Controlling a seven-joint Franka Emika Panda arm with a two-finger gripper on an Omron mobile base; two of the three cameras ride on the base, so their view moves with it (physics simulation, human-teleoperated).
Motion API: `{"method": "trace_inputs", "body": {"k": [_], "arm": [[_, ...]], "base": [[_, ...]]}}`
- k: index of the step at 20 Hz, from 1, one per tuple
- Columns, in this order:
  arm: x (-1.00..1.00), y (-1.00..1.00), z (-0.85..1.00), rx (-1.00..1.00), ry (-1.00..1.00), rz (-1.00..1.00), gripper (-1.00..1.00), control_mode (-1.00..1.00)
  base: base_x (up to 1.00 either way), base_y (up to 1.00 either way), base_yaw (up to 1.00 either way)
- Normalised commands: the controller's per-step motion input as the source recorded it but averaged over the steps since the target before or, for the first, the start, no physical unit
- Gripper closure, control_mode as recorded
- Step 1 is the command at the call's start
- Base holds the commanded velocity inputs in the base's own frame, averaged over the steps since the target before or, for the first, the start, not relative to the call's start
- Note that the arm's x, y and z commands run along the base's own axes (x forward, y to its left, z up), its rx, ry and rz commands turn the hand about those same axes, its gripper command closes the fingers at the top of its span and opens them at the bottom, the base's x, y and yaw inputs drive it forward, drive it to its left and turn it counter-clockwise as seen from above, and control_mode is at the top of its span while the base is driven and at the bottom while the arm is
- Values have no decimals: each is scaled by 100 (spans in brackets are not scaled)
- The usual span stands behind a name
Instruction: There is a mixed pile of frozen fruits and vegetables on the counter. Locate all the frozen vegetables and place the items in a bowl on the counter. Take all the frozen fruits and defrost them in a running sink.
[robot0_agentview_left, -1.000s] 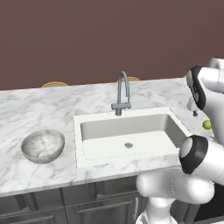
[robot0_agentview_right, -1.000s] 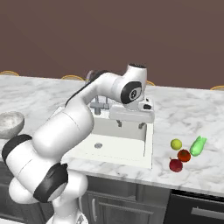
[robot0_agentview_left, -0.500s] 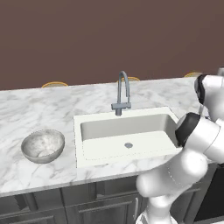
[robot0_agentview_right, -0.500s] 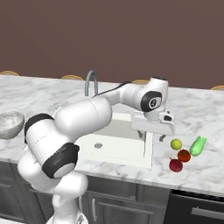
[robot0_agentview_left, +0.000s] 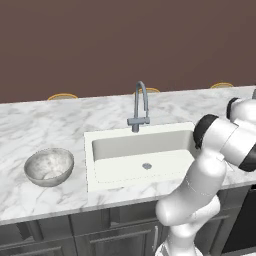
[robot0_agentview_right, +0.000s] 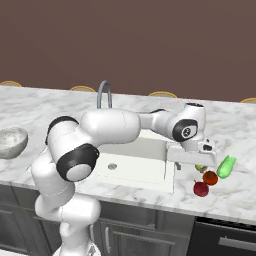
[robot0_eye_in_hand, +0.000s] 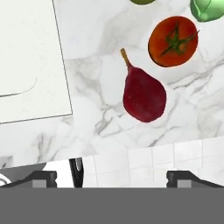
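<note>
On the far left of the long white marble worktop (robot0_agentview_left: 30, 127), a round, shallow, grey mottled metal bowl (robot0_agentview_left: 49, 166) is seen standing upright, well apart from the produce. To its right, the large white rectangular sink (robot0_agentview_left: 142, 155) is set into the worktop, with a central drain and a tall grey gooseneck faucet (robot0_agentview_left: 140, 105) rising behind the basin. Further right, the white robot arm is stretched across the sink's right end, and its gripper (robot0_agentview_right: 192, 155) is held above the worktop just beside the basin's right edge, over the pile. Its two dark fingers (robot0_eye_in_hand: 41, 178) are spread wide and released, with nothing grasped between them.

Just right of the sink's edge, all four produce items are shown resting on the worktop, close together. In the hand view, a dark red pear-shaped fruit (robot0_eye_in_hand: 143, 97) with a thin tan stem is seen lying nearest the fingers, its pointed end turned towards the other items. Beside it lies a red-orange round tomato (robot0_eye_in_hand: 173, 41) with a green star-shaped calyx. A small yellow-green ball (robot0_agentview_right: 200, 168) is partly hidden under the gripper in the right base view. At the far right, a bright green tapering vegetable (robot0_agentview_right: 226, 166) is seen just beside the tomato.
</note>
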Motion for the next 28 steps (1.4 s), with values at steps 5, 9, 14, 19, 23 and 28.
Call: {"method": "trace_inputs", "body": {"k": [5, 9, 14, 19, 23, 28], "arm": [[49, -46, -3, 5, 2, 0, -100, -100], [54, -72, 0, 13, 2, 0, -100, -100], [56, -42, -23, 5, -6, 0, -100, -100], [48, -23, -33, 0, -3, -1, -100, -100], [16, -12, -59, -9, 0, -3, -100, -100], [1, 17, -63, -26, 5, -3, -100, -100]], "base": [[0, 0, 0], [0, 0, 0], [0, 0, 0], [0, 0, 0], [0, 0, 0], [0, 0, 0]]}}
